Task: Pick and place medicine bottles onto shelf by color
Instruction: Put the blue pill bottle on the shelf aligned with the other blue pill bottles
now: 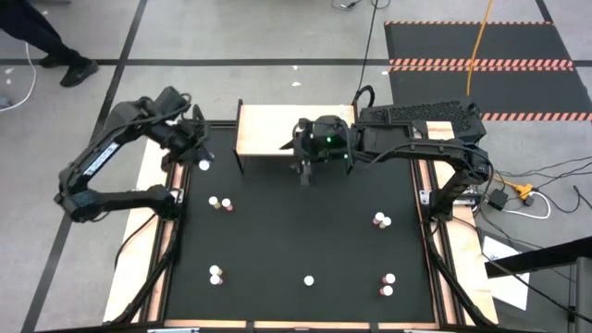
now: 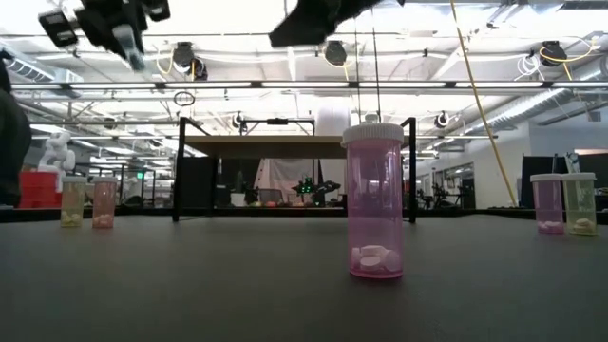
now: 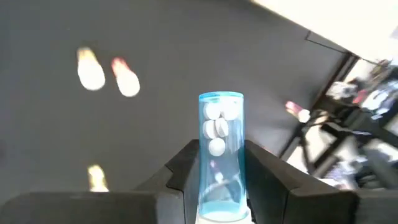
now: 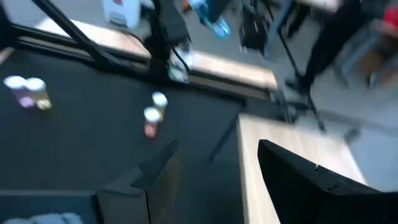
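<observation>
My left gripper hangs above the mat's far-left part, just left of the shelf, shut on a blue bottle with white pills inside. My right gripper hovers open at the shelf's near edge, its fingers apart with nothing between them. The shelf is a tan board on thin black legs. Several white-capped bottles stand upright on the black mat: a pink one nearest the low camera, a yellow and pink pair to the left, and a pink and yellow pair to the right. My left gripper pinches the blue bottle's body between its two fingers, one on each side. The bottle lies along the fingers, with one end sticking out past the fingertips. It is lifted clear of the mat.
Bottle pairs stand on the mat at centre-left, right, near-left and near-right, with a single one near the middle. A person's legs show at the far left, beyond the table.
</observation>
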